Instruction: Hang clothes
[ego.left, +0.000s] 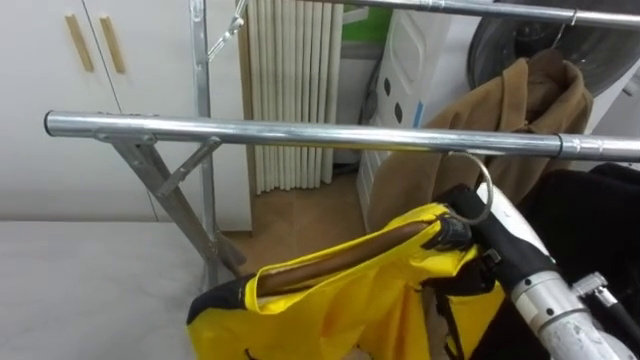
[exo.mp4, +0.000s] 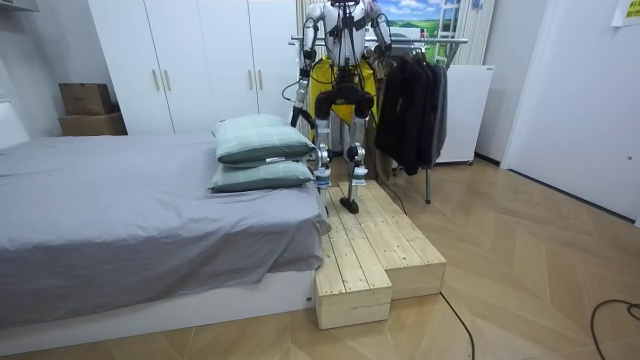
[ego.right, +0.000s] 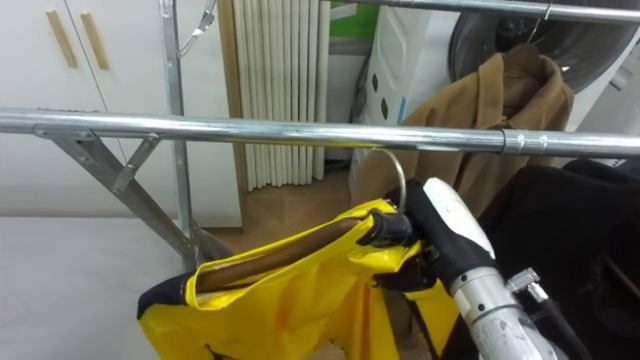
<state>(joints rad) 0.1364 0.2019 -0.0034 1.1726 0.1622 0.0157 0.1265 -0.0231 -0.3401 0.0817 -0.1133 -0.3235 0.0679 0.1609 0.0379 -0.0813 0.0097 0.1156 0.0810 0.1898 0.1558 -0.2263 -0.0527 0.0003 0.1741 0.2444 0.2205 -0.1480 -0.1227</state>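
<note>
Gripping item: right hand (ego.left: 455, 232), entering from the lower right on a white forearm. Its dark fingers are curled round the neck of a brown wooden hanger (ego.left: 340, 256).

Item held: shiny yellow jacket (ego.left: 345, 312) with dark trim, draped over that hanger. It lies below and to the left of the hand, with its collar opening just beside the fingers.

Hook: curved metal hook (ego.left: 484, 190), rising from the hanger directly above the hand. Its top reaches the underside of a long horizontal steel rail (ego.left: 250, 131); whether it sits over the rail cannot be told.

Behind the rail:
- a tan wool coat (ego.left: 510, 120) hanging from a second, higher rail (ego.left: 480, 9)
- black garments (ego.left: 592, 220) at the right edge, just beside the forearm
- white wardrobe doors (ego.left: 40, 85) with wooden handles, at the left
- a pale pleated curtain (ego.left: 290, 100), between the wardrobe and the coat

Station: the robot stands upright at the far end of a pale slatted wooden platform (exo.mp4: 378, 250), facing the clothes rack. A grey-covered bed (exo.mp4: 120, 220) with two grey-green pillows (exo.mp4: 262, 150) is beside it on the room view's left.

Other hand: left hand (exo.mp4: 297, 112), low at the robot's side; it is open.
</note>
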